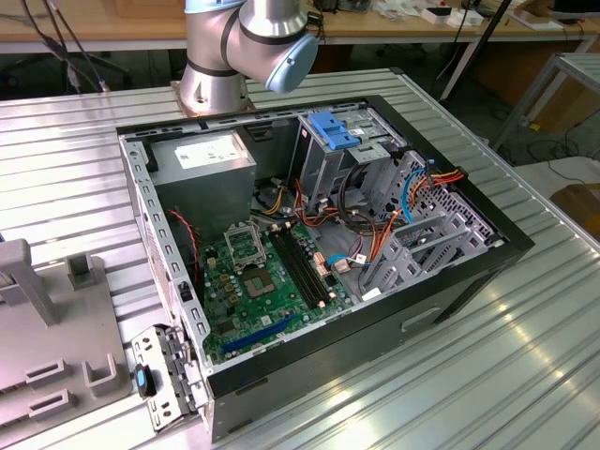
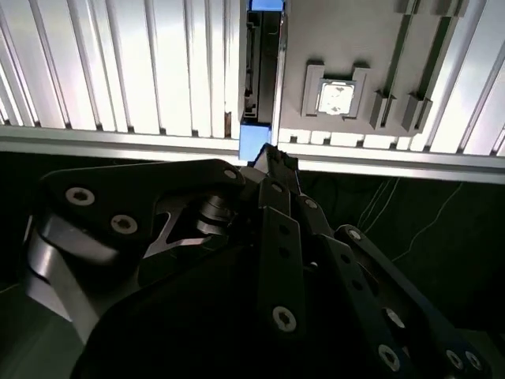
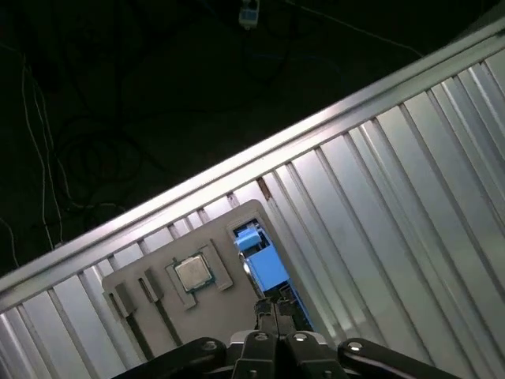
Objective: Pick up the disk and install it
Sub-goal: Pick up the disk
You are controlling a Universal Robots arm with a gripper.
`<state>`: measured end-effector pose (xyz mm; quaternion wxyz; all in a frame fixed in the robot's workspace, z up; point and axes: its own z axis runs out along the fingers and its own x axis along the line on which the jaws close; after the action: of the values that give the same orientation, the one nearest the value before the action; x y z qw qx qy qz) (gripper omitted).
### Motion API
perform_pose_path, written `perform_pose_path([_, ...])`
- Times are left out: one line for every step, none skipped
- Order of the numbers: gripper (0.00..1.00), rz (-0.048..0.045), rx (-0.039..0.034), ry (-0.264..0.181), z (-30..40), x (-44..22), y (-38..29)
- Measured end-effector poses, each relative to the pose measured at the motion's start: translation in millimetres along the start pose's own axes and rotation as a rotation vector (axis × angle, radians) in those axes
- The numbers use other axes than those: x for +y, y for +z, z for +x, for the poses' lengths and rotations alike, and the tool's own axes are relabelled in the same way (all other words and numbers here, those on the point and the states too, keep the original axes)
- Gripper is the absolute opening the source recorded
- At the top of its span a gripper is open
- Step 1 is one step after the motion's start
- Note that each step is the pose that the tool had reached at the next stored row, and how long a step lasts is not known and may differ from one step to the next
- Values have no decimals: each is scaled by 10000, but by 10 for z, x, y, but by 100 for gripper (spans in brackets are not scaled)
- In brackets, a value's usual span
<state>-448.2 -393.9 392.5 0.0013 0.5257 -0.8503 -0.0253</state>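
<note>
The disk [image 2: 260,63] stands on edge in a slot of a grey fixture plate [image 2: 347,39], showing its dark narrow side with light-blue rail ends. In the first wrist view the disk's blue bracket [image 3: 260,262] shows just beyond my fingertips. My gripper [image 3: 277,314] hovers well above it, apart from it, with the fingers pressed together and nothing between them. In the second wrist view my gripper [image 2: 272,159] lines up over the disk's near blue end.
A processor chip [image 3: 193,272] lies in a holder on the same plate, beside the disk. The open computer case [image 1: 319,234] lies on the ribbed metal table [image 1: 487,375], with a metal drive cage [image 1: 333,155], a blue latch [image 1: 333,127] and a power-supply box [image 1: 202,157]. The table's edge [image 2: 118,142] runs close by the plate.
</note>
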Motion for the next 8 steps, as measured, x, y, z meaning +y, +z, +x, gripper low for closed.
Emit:
perform_pose_path([11, -5, 10, -232, 0, 0, 0])
perform_pose_path([11, -10, 19, -417, 0, 0, 0])
perform_pose_path([11, -14, 25, -582, 0, 0, 0])
perform_pose_path([11, -17, 32, -709, 0, 0, 0])
perform_pose_path([11, -21, 39, -857, 0, 0, 0])
perform_pose_path([11, -24, 44, -979, 0, 0, 0])
perform_pose_path([11, -27, 50, -1120, 0, 0, 0])
perform_pose_path([11, -29, 54, -1220, 0, 0, 0])
